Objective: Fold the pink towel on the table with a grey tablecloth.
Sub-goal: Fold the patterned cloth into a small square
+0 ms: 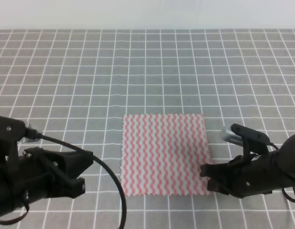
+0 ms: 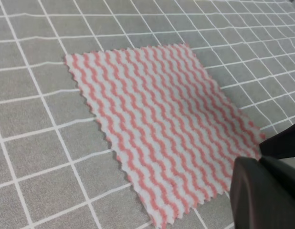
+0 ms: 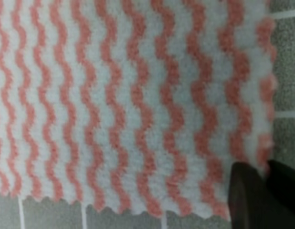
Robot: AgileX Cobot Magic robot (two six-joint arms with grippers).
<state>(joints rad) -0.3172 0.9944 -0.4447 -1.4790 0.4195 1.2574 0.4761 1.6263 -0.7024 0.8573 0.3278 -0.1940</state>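
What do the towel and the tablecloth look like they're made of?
The towel looks like thin, soft non-woven or fleecy cloth with a matte finish: the right wrist view shows a fuzzy nap, and its edges are cut in zigzags with no hem. The tablecloth looks like matte woven fabric: a grey, slightly grainy surface with thin white grid lines. Exact fibres cannot be told.

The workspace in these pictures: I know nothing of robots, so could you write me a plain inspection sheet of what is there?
Surface: table with a grey tablecloth, white grid lines.
Job's things: pink towel lies flat, unfolded.
Clutter: nothing seen.
Grippers: left end effector is off the towel's left edge; right end effector is at its near right corner, its finger at the edge. Whether either is open or shut cannot be told.
Cables: black cable loops from the left arm.
Surroundings: pale wall behind.
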